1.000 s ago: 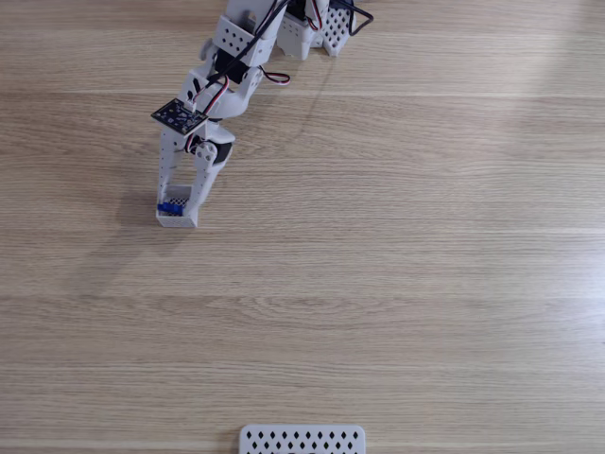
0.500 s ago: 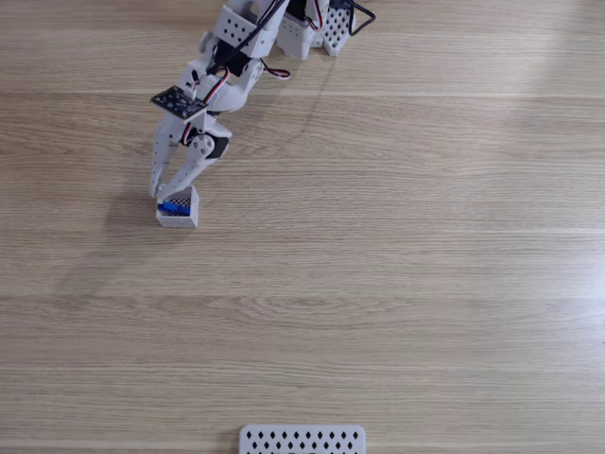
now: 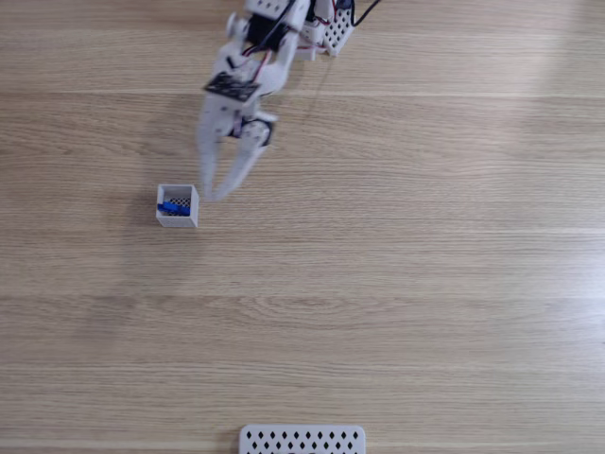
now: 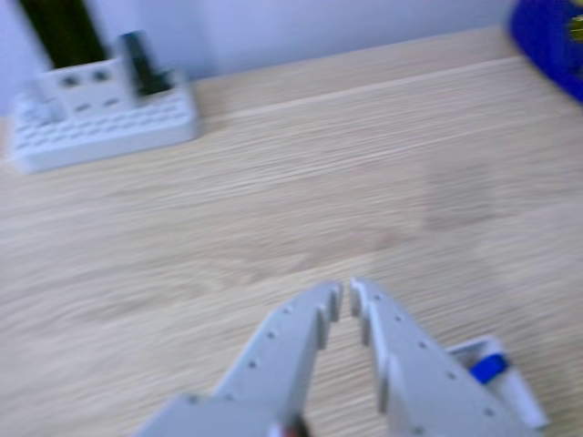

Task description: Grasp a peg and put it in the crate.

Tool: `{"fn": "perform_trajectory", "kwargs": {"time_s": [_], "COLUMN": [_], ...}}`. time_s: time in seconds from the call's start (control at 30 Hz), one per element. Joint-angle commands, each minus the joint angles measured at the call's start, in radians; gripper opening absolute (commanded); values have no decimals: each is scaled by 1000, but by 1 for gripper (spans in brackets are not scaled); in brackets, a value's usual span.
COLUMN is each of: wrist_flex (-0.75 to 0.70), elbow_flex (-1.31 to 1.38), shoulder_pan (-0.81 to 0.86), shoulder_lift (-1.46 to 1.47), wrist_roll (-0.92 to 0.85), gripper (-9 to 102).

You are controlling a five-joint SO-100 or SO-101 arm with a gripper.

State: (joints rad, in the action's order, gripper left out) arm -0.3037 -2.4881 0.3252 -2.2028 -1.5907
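A light wooden tabletop [image 3: 397, 284] with long horizontal grain spans the fixed view, evenly lit. A white perforated panel [image 3: 302, 440] sits at its bottom edge. In the other view, a pale wall [image 4: 301, 27] rises behind the tabletop's far edge.

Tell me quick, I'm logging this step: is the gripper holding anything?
Gripper: empty, jaws slightly apart, beside the crate; the peg lies inside the crate.

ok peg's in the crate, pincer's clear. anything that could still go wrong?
The peg lies in the crate, with the pincer just to the crate's right in the fixed view. A low swing leftward could knock the light crate or tip the peg out. The other view is blurred, so clearance is hard to judge.
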Motion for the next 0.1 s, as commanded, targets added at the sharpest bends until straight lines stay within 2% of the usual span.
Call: {"fn": "perform_trajectory", "kwargs": {"time_s": [0.0,0.07], "wrist_flex": [-156,-239], "elbow_flex": [41,41], "shoulder_pan": [-124,-181], "shoulder_lift": [-201,-264], "wrist_roll": [8,8], "gripper": [-1,-1]}}
